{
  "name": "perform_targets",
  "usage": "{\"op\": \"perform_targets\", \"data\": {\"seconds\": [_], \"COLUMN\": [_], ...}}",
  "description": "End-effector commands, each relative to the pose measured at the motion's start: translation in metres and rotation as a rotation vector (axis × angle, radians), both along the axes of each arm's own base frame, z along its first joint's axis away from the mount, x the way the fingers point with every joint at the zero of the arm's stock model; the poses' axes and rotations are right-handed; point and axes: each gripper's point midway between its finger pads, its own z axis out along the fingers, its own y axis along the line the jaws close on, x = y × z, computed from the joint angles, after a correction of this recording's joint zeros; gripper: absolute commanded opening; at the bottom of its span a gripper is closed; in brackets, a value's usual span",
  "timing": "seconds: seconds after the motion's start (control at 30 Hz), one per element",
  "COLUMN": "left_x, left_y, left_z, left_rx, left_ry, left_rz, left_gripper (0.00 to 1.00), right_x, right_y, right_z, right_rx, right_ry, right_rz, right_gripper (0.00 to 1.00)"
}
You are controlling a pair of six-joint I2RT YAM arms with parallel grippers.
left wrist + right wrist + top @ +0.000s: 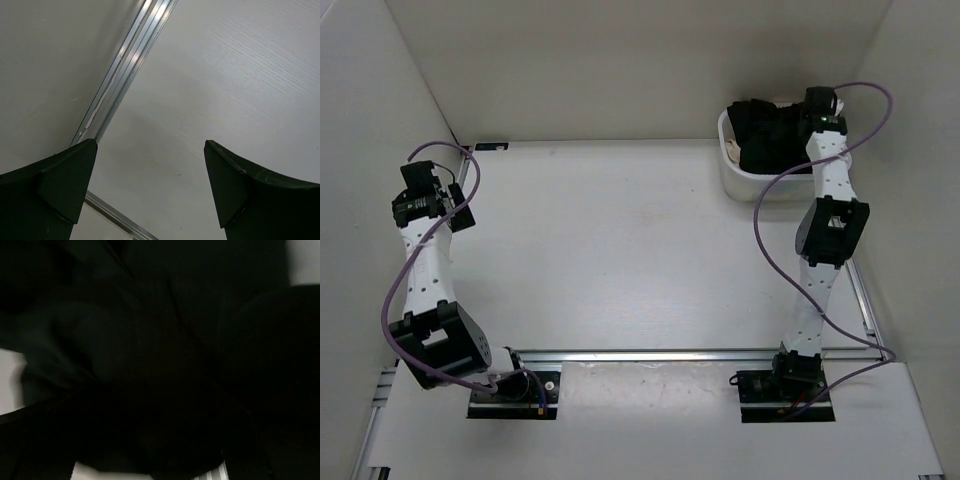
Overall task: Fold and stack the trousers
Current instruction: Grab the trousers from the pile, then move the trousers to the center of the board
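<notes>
A pair of plain black soft-fabric trousers (767, 135) lies bunched up in a white, rounded, plastic-looking tub (748, 186) at the far right corner of the white table (620, 250). The dark cloth fills most of the tub and mounds up to its rim, crumpled rather than folded.

The right gripper (815, 103) hangs over the far right part of that tub. Its white arm reaches from the near edge of the table along the right edge to get there. In the right wrist view, black fabric fills almost the whole picture, with folds running across it and only small pale patches at the left edge, the top right corner and along the bottom edge. The picture is too dark to separate the fingers cleanly from the cloth. The jaws stand spread as wide as they go, with cloth close up against them. Whether any fold is caught between them cannot be told.

The left gripper (150, 145) hovers near the left edge of the table, about midway along it and well apart from the tub. Its two black fingers (60, 185) are splayed wide, with only bare table surface showing between them. A silver aluminium rail (125, 65) runs diagonally beneath it along that table edge. A purple cable (760, 230) loops beside each arm.
</notes>
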Motion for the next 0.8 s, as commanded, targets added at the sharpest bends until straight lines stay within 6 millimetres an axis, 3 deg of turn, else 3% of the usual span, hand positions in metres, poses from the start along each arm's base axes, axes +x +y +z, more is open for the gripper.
{"op": "perform_targets", "data": {"seconds": [0.0,0.07,0.1,0.13,0.17,0.2,0.27,0.3,0.33,0.37,0.4,0.43,0.47,0.5,0.57,0.6,0.63,0.7,0.77], "left_x": [0.0,0.002,0.002,0.005,0.005,0.007,0.009,0.008,0.008,0.006,0.004,-0.001,-0.002,-0.008,-0.011,-0.014,-0.016,-0.021,-0.021], "left_y": [0.019,0.023,0.025,0.026,0.026,0.025,0.024,0.021,0.018,0.015,0.014,0.01,0.007,0.005,-0.004,-0.005,-0.007,-0.012,-0.021], "left_z": [0.01,0.007,0.011,0.012,0.012,0.016,0.024,0.03,0.034,0.034,0.04,0.041,0.046,0.05,0.05,0.055,0.056,0.068,0.072], "left_rx": [0.069,0.079,0.09,0.09,0.09,0.088,0.087,0.085,0.089,0.083,0.088,0.084,0.081,0.087,0.065,0.071,0.068,0.074,0.069], "left_ry": [0.002,0.02,0.013,0.012,0.012,-0.002,-0.026,-0.046,-0.058,-0.066,-0.081,-0.091,-0.111,-0.126,-0.147,-0.164,-0.172,-0.214,-0.225], "left_rz": [0.069,0.083,0.091,0.091,0.091,0.086,0.078,0.07,0.061,0.052,0.053,0.045,0.035,0.035,0.005,0.005,-0.002,-0.014,-0.042], "left_gripper": [1.0,1.0,1.0,1.0,1.0,1.0,1.0,1.0,1.0,1.0,1.0,1.0,1.0,1.0,1.0,1.0,1.0,1.0,1.0], "right_x": [0.013,0.016,0.012,0.012,0.007,0.003,-0.011,-0.028,-0.029,-0.05,-0.062,-0.089,-0.104,-0.139,-0.175,-0.196,-0.229,-0.26,-0.284], "right_y": [0.017,0.023,0.024,0.034,0.026,0.026,0.042,0.05,0.058,0.065,0.057,0.067,0.071,0.082,0.096,0.121,0.123,0.159,0.178], "right_z": [-0.007,-0.009,0.003,0.013,0.04,0.057,0.117,0.149,0.149,0.183,0.203,0.245,0.262,0.296,0.34,0.357,0.375,0.397,0.414], "right_rx": [0.023,-0.014,-0.044,-0.101,-0.181,-0.249,-0.326,-0.378,-0.393,-0.423,-0.451,-0.479,-0.496,-0.5,-0.471,-0.437,-0.407,-0.323,-0.21], "right_ry": [-0.031,-0.035,-0.054,-0.068,-0.127,-0.153,-0.283,-0.325,-0.322,-0.371,-0.394,-0.468,-0.498,-0.566,-0.704,-0.779,-0.857,-0.978,-1.051], "right_rz": [0.053,0.047,0.043,0.068,0.018,0.012,0.013,0.019,0.043,0.02,-0.011,-0.006,-0.008,0.012,0.041,0.106,0.13,0.267,0.348], "right_gripper": [0.96,0.77,0.63,0.29,0.1,0.0,0.0,0.0,0.0,0.0,0.0,0.0,0.0,0.0,0.0,0.0,0.0,0.0,0.0]}}
